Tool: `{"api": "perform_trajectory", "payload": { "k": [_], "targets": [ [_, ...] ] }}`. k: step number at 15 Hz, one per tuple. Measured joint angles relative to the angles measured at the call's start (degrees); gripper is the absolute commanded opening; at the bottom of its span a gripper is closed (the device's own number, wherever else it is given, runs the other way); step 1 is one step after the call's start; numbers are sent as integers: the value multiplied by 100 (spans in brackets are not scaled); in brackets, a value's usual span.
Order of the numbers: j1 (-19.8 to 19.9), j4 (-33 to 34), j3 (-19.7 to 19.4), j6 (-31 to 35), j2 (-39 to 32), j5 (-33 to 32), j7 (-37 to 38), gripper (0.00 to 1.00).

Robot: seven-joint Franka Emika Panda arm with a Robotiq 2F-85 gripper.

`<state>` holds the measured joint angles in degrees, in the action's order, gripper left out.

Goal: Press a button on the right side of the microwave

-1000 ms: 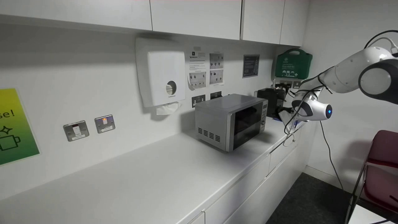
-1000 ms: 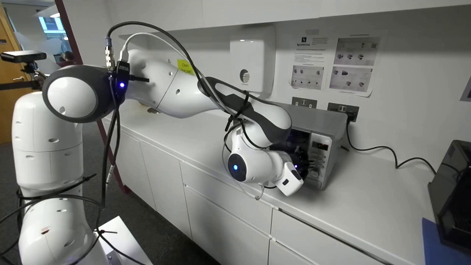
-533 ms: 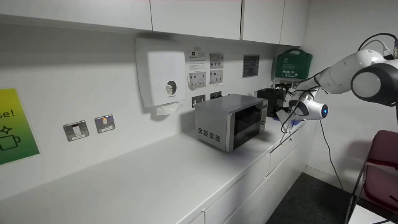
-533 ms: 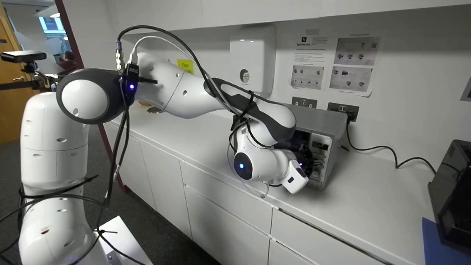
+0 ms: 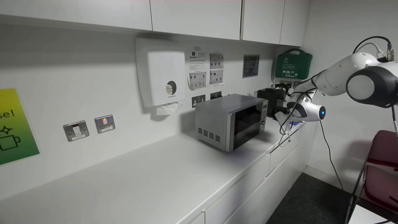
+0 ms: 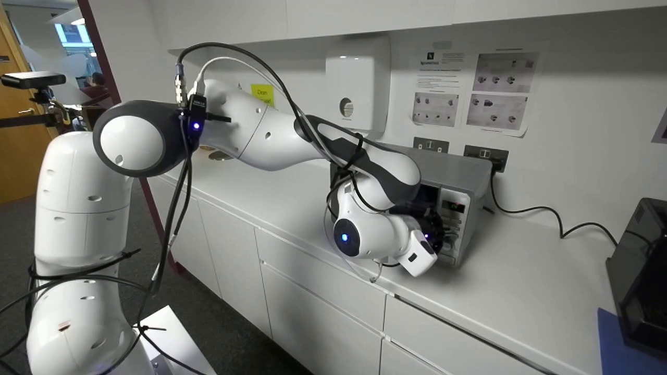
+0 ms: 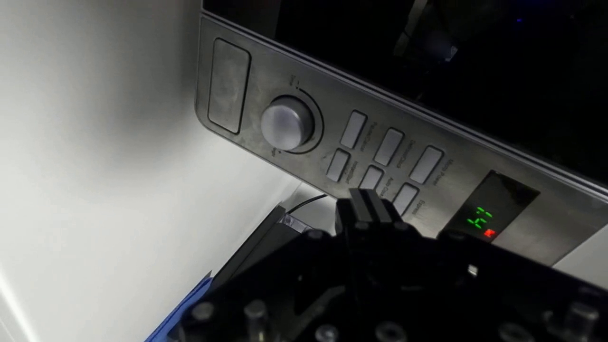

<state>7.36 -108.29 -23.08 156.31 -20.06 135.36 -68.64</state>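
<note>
Clearly, the grey microwave point(image 5: 228, 123) stands upright on the white worktop point(image 5: 140, 174), near the wall point(image 5: 93, 81), with its dark glass door point(image 5: 248, 121) facing away from this wall. To the right of the door runs a narrow control panel point(image 7: 380, 121). On it I can see a round knob point(image 7: 287, 122), six small buttons point(image 7: 354, 129) in two rows, and a lit display point(image 7: 482, 218) with green digits and one red mark. Just before these buttons is the robot gripper point(image 7: 369, 205). Its two fingers point(image 7: 361, 206) are closed together, side by side, and in the wrist view they cover a part of the lower row. Whether they touch the panel, I cannot tell. The white arm point(image 6: 281, 135) reaches over the worktop and, in an exterior view, hides much of the microwave's front. Farther along the worktop there is a black machine point(image 6: 643, 276), and just beside it a flat blue sheet point(image 6: 620, 338). A black cable point(image 6: 531, 210) goes from a wall socket point(image 6: 477, 152) towards this machine. Higher, in both exterior views, a white paper-towel box point(image 5: 166, 71) hangs on the wall near some printed sheets point(image 5: 216, 62). In the corner I notice a green first aid case point(image 5: 293, 63).
</note>
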Motion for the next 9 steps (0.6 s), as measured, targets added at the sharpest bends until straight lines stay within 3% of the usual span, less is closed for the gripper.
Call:
{"api": "perform_trajectory", "payload": {
  "k": [9],
  "targets": [
    [-66,75,1,0,-13,0,0,0]
  ]
}}
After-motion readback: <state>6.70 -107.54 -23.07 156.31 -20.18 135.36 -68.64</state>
